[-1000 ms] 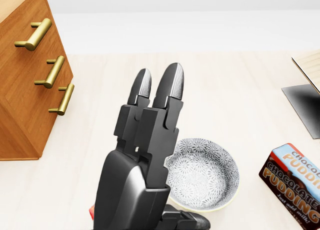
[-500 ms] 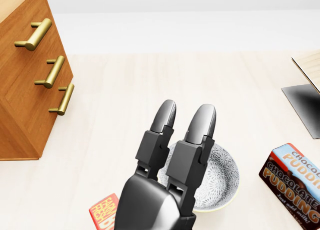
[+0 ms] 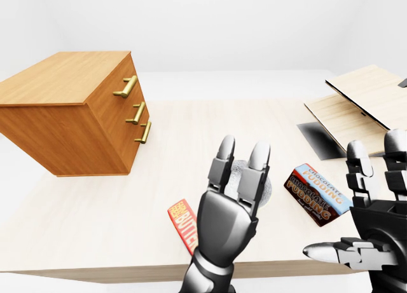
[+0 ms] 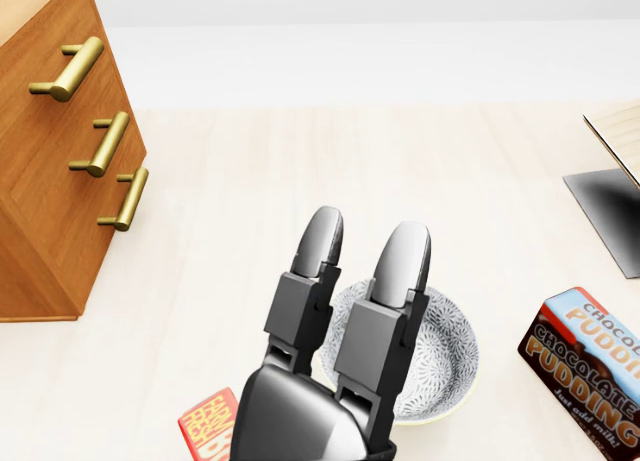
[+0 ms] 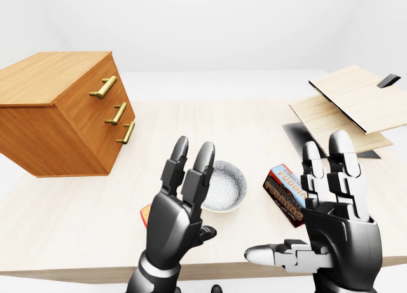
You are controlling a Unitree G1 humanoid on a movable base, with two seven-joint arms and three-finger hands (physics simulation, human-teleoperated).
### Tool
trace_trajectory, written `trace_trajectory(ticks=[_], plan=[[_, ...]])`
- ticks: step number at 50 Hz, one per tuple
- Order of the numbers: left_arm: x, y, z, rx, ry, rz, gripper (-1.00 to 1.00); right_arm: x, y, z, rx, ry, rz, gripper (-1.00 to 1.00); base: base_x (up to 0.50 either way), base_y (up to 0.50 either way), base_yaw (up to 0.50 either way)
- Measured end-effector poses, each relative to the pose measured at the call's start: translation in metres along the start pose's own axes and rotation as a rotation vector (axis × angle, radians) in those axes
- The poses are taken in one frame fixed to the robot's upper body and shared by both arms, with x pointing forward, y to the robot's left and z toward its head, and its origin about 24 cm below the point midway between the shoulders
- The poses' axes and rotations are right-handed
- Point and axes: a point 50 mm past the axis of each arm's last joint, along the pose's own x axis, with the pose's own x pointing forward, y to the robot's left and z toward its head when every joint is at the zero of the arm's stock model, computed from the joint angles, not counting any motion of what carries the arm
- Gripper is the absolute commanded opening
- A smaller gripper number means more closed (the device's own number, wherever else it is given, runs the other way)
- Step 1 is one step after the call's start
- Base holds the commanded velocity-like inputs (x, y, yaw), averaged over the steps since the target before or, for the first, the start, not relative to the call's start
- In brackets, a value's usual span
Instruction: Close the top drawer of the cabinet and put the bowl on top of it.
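The bowl (image 5: 226, 185) sat on the pale worktop (image 3: 191, 128) at lower centre, well apart from the cabinet (image 3: 70, 115) at the upper left. A chocolate pudding box (image 3: 318, 192) lay to its right, a butter packet (image 3: 183, 223) to its lower left, and wooden boards (image 3: 362, 96) at the far right. The left hand (image 4: 320, 381), fingers straight and spread, gripping nothing, stood in the way. It hid the bowl's left part in the head view and only part of it in the left-eye view, while the right-eye view showed the bowl clear beside the fingers. Only the eye views showed the right hand (image 5: 334, 223), open with its thumb out. Compared with a second earlier, the left hand had shifted right and lower, uncovering the butter packet; bowl and cabinet had not moved.
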Motion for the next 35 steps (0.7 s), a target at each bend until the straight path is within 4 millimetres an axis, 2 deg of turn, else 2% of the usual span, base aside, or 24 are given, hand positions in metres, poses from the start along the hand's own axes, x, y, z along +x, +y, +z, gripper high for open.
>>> trace_trajectory(ticks=[19, 35], plan=[[-0.004, -0.009, 0.003, 0.042, -0.019, 0.017, 1.00, -0.001, 0.000, 0.001, 0.001, -0.003, 0.002, 1.00, 0.00, 0.00, 0.00], [-0.001, -0.024, -0.004, 0.098, -0.010, -0.018, 1.00, -0.002, 0.000, 0.002, 0.001, -0.007, 0.004, 1.00, 0.00, 0.00, 0.00]])
